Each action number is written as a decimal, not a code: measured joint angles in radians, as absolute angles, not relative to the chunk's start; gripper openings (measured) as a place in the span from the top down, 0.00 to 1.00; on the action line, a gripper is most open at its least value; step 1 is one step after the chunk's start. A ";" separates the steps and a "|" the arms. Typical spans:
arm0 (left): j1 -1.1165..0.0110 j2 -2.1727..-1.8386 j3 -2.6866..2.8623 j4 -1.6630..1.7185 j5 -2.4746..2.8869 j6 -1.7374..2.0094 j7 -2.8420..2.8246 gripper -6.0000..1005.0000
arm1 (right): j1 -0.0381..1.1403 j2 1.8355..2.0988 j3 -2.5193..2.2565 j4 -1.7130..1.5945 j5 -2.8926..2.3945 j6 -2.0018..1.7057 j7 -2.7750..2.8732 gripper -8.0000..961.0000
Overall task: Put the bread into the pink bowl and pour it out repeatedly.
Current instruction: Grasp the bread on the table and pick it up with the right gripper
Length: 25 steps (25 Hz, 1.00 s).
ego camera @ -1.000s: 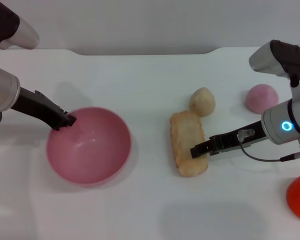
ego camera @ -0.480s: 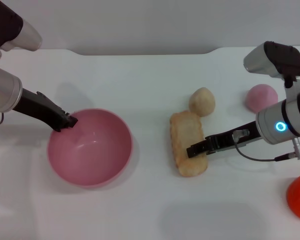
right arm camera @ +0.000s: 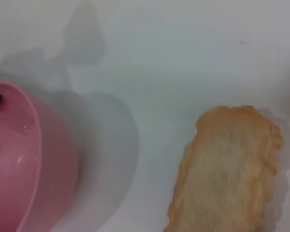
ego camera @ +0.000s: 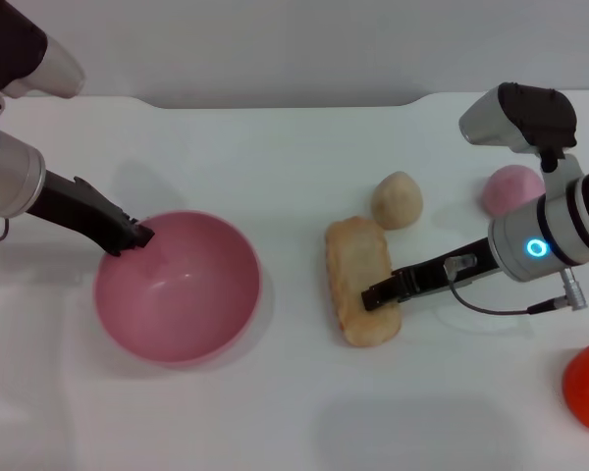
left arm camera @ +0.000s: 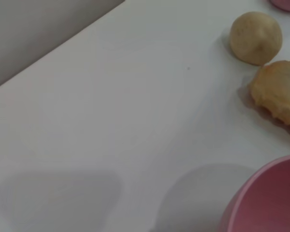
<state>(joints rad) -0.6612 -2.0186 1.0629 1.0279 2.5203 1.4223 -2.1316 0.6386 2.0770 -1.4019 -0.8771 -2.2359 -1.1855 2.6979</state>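
Your right gripper [ego camera: 373, 294] sits on the bread [ego camera: 358, 294]; I can't tell if its jaws are open. Your left gripper [ego camera: 137, 236] pinches the bowl [ego camera: 177, 287] rim. Push sideways and the bread may slide away.

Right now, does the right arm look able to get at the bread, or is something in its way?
Probably yes. The right gripper is already at the bread, over its near end, and nothing lies between them. The beige lump sits just beyond the loaf's far end, off the arm's path.
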 joint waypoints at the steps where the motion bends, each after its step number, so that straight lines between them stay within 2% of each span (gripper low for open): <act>1: -0.662 -2.019 1.063 1.028 2.520 1.421 -2.131 0.94 | 0.640 2.077 -1.402 -0.877 -2.235 -1.185 2.695 0.55; 4: -0.662 -2.019 1.064 1.028 2.520 1.421 -2.131 0.94 | 0.644 2.077 -1.402 -0.879 -2.235 -1.184 2.689 0.55; 15: -0.666 -2.017 1.064 1.028 2.520 1.420 -2.131 0.94 | 0.651 2.077 -1.402 -0.881 -2.235 -1.173 2.682 0.67; 25: -0.668 -2.017 1.064 1.029 2.520 1.420 -2.131 0.94 | 0.647 2.077 -1.402 -0.881 -2.235 -1.173 2.681 0.73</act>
